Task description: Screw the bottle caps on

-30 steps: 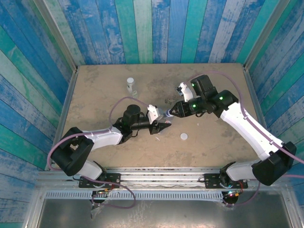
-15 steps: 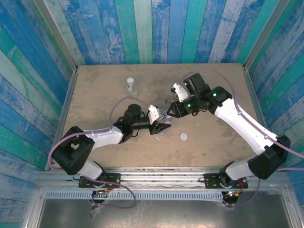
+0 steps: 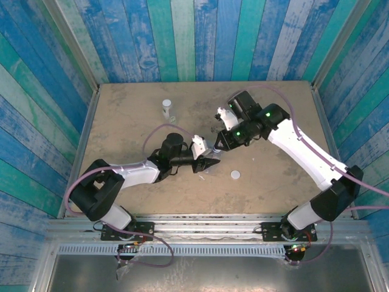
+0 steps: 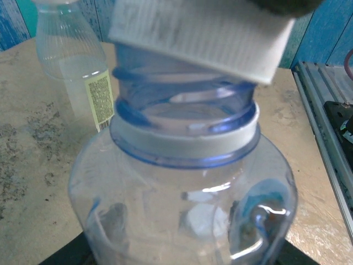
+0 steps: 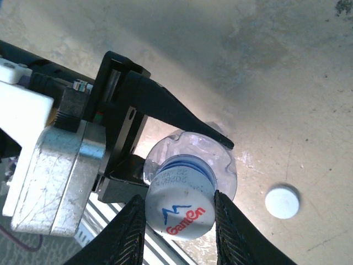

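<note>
A clear, nearly plain bottle (image 5: pixel 190 149) with a blue neck ring (image 4: pixel 182 149) stands near the table's middle. My left gripper (image 3: pixel 208 163) is shut on its body, black fingers (image 5: pixel 165 107) on either side. A white cap (image 5: pixel 181 212) printed in red and blue sits tilted on the neck (image 4: pixel 198 33). My right gripper (image 5: pixel 180 214) is shut on this cap from above, and it meets the left gripper (image 3: pixel 216 146) over the bottle. A loose white cap (image 3: pixel 235 175) lies on the table to the right (image 5: pixel 282 201). A second bottle (image 3: pixel 166 109) with a yellowish label (image 4: pixel 99 94) stands at the back left.
Blue-green plank walls (image 3: pixel 194 36) close in the tan tabletop (image 3: pixel 121 121) on three sides. A metal rail (image 3: pixel 206 222) runs along the near edge behind the arm bases.
The right arm's wrist and forearm have swung left and toward the back while its fingertips stay on the cap. The left arm holds the bottle in nearly the same spot.
</note>
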